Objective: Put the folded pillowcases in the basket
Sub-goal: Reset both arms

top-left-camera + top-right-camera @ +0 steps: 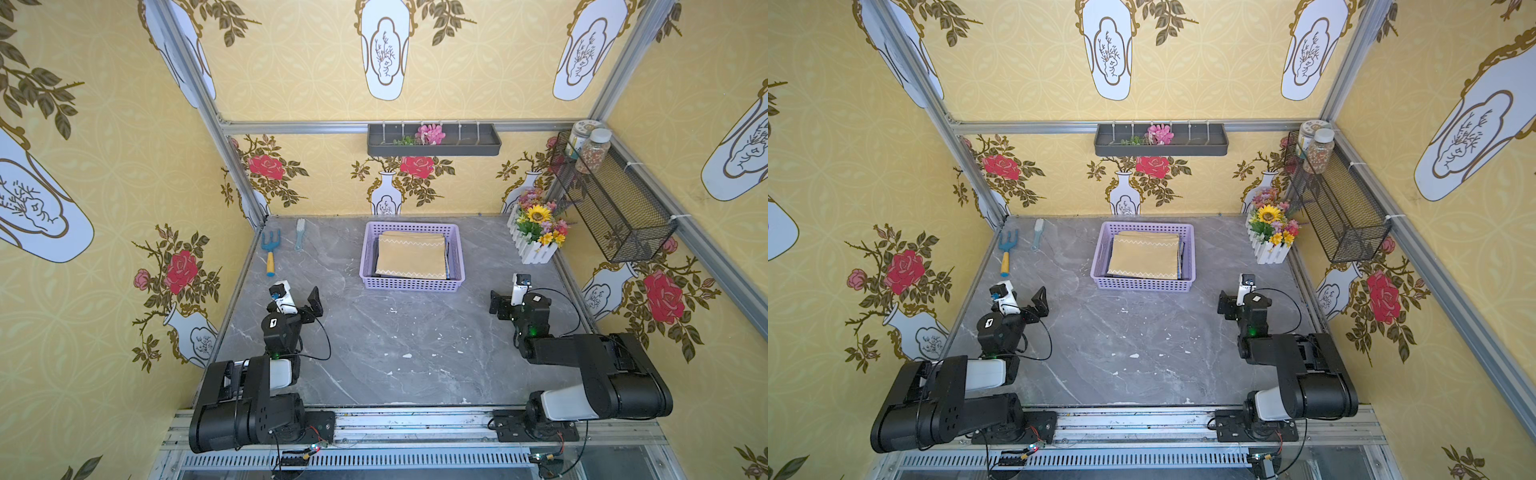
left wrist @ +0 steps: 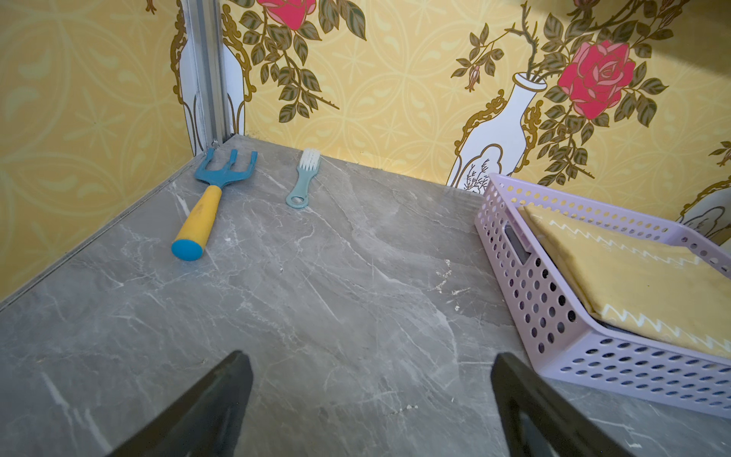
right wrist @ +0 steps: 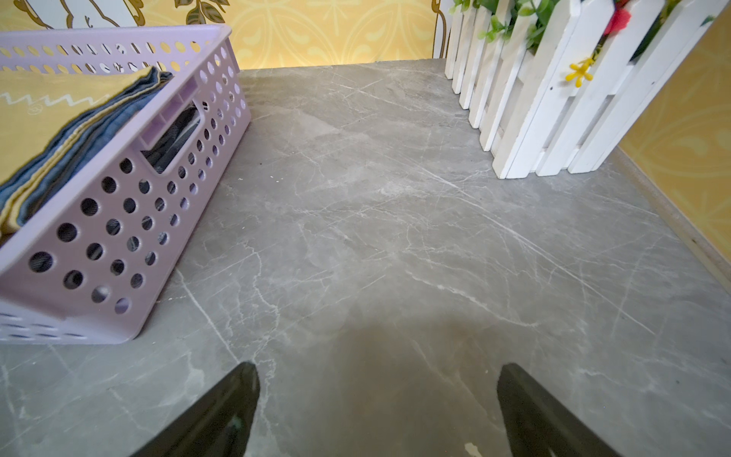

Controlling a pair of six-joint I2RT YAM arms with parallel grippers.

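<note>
Right now the folded yellow pillowcase [image 1: 411, 257] [image 1: 1144, 257] lies flat inside the lilac basket [image 1: 411, 284] [image 1: 1142, 284], and both top views show it. It has white zigzag lines along 2 of its edges. The basket has lots of little holes in its sides. It sits on the grey tabletop [image 1: 395, 345] near the back wall, about in the middle. In the right wrist view you can see that the pillowcase rests on top of other folded cloths [image 3: 79, 150], blue and grey ones, stacked in the same basket. The left arm [image 1: 282, 328] is at the front left and the right arm [image 1: 536, 311] is at the front right, 1 on each side of the basket, and neither touches it. The left jaws are spread wide, with only bare tabletop showing between them in the left wrist view. The right jaws are spread wide too, over bare tabletop. A blue rake [image 1: 271, 251] with a yellow handle and a small brush [image 1: 299, 235] lie side by side in the back left corner. A white fence box of flowers [image 1: 534, 251] stands in the back right corner.
</note>
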